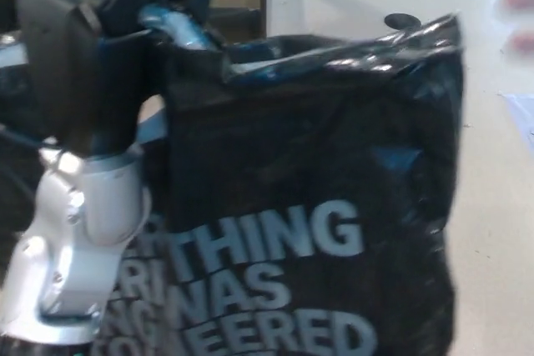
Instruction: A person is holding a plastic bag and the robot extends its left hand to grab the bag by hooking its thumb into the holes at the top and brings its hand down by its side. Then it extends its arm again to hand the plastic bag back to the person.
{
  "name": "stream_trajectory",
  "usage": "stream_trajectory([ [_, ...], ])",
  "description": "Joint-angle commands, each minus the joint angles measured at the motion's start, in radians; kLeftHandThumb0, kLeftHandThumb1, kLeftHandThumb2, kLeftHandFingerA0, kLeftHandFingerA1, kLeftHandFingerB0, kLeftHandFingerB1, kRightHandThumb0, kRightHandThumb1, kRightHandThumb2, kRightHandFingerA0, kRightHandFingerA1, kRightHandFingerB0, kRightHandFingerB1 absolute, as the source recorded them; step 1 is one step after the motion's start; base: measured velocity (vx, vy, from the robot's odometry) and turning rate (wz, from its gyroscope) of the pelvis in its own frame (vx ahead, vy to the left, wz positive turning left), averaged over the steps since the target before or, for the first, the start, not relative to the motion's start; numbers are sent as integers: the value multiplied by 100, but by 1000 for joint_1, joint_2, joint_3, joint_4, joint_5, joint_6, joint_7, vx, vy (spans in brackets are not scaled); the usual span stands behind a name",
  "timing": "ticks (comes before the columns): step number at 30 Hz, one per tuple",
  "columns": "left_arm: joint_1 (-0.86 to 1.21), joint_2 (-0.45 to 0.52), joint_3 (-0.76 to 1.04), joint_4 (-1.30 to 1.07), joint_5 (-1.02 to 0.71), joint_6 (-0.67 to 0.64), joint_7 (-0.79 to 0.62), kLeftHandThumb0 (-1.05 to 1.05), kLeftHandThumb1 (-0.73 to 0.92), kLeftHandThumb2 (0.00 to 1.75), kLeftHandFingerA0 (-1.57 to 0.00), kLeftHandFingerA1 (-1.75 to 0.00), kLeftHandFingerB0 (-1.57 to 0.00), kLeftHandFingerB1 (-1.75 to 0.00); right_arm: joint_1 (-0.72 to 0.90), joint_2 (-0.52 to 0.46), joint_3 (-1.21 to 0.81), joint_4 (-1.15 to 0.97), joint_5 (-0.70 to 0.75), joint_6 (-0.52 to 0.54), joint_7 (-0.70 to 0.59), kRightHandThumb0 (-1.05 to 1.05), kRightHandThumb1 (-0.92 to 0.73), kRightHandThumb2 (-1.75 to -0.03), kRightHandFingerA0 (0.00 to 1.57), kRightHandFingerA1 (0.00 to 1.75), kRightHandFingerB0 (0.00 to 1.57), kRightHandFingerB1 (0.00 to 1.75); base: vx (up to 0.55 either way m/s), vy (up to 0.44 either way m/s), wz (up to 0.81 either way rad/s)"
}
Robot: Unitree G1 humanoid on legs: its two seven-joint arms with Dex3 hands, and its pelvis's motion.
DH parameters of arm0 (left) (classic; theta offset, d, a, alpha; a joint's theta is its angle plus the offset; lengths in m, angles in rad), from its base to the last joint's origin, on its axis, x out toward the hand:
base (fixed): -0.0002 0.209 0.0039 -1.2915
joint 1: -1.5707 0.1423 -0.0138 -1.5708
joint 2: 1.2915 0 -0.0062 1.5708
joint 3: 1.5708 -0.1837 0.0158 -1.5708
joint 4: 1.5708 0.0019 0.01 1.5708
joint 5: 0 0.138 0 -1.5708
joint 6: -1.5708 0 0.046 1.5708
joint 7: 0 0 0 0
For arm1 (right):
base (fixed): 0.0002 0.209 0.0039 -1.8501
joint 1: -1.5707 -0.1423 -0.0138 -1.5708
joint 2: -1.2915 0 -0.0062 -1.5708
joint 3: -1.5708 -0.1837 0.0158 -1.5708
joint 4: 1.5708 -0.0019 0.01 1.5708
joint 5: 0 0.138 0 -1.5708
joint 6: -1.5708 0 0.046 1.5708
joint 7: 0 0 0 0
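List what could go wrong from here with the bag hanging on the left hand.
1. The black plastic bag seems to hang from the left hand at its top left corner only; the far corner juts out unsupported, so it could slip off or tear there.
2. The person's hand at the right edge looks blurred and apart from the bag, so nothing would likely catch it.
3. The bag fills most of the head view, hiding what lies beyond.

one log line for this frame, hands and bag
left hand: shut on plastic bag top | right hand: not in view | person's fingers: off bag, blurred
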Motion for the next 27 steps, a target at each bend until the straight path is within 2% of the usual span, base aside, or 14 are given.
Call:
stream_trajectory([
  [1, 28, 44, 53, -39, -81, -104, 37, -25, 78, 68, -97, -169, -79, -117, 1, -10, -7, -1, 12, 11, 21, -28, -66, -58, 86, 54, 62, 45, 0, 0, 0],
  [4, 42, 53, 71, -58, -88, -118, 38, -25, 78, 68, -96, -168, -80, -118, 4, -5, -7, -2, 11, 6, 15, -28, -66, -58, 86, 54, 63, 45, 0, 0, 0],
  [5, 60, 57, 79, -73, -89, -131, 39, -22, 60, 101, -121, -133, -84, -105, 6, -7, -6, -3, 9, 8, 14, -29, -66, -59, 86, 54, 64, 45, 0, 0, 0],
  [6, 80, 59, 86, -91, -90, -141, 39, -22, 60, 101, -121, -133, -84, -105, 9, -10, -6, -6, 8, 12, 15, -29, -66, -59, 86, 54, 64, 45, 0, 0, 0],
  [7, 100, 59, 93, -108, -92, -142, 34, -23, 78, 69, -100, -167, -83, -121, 7, -11, -7, -6, 8, 12, 16, -28, -66, -59, 86, 54, 64, 46, 0, 0, 0],
  [11, 282, 83, 144, -166, -133, -220, 31, -27, 79, 66, -107, -158, -82, -118, -2, -21, -9, -5, 8, 15, 17, -32, -64, -59, 87, 54, 64, 45, 0, 0, 0],
  [12, 310, 83, 152, -170, -136, -234, 35, -18, 76, 65, -110, -152, -82, -115, 0, -21, -10, -7, 9, 19, 19, -29, -66, -60, 87, 54, 65, 46, 0, 0, 0],
  [13, 396, 85, 175, -173, -138, -268, 47, -12, 64, 83, -112, -151, -84, -120, 3, -20, -10, -10, 10, 25, 22, -27, -66, -59, 88, 55, 65, 46, 0, 0, 0],
  [15, 501, 92, 207, -157, -127, -319, 68, -7, 59, 91, -108, -155, -85, -124, 4, -19, -9, -10, 8, 25, 21, -27, -66, -59, 87, 55, 65, 46, 0, 0, 0],
  [17, 561, 95, 229, -136, -101, -349, 92, -6, 59, 92, -107, -156, -85, -124, 3, -18, -8, -6, 9, 22, 22, -29, -64, -60, 86, 55, 63, 46, 0, 0, 0],
  [18, 608, 94, 243, -111, -96, -365, 105, -16, 75, 69, -111, -154, -88, -119, 2, -17, -7, -4, 7, 19, 18, -30, -65, -59, 86, 54, 64, 46, 0, 0, 0],
  [21, 689, 94, 266, -42, -90, -419, 140, -15, 75, 66, -109, -157, -88, -119, 4, -16, -7, -2, 7, 14, 17, -29, -64, -60, 86, 55, 63, 46, 0, 0, 0],
  [24, 782, 131, 282, 123, -75, -518, 192, 4, 51, 105, -98, -166, -86, -121, 17, -20, -6, -8, 3, 11, 11, -29, -65, -59, 86, 55, 63, 46, 0, 0, 0],
  [27, 848, 169, 304, 240, -13, -502, 244, 1, 52, 100, -95, -168, -81, -121, 10, -23, -2, -4, -3, 9, 8, -29, -64, -60, 86, 55, 63, 46, 0, 0, 0],
])
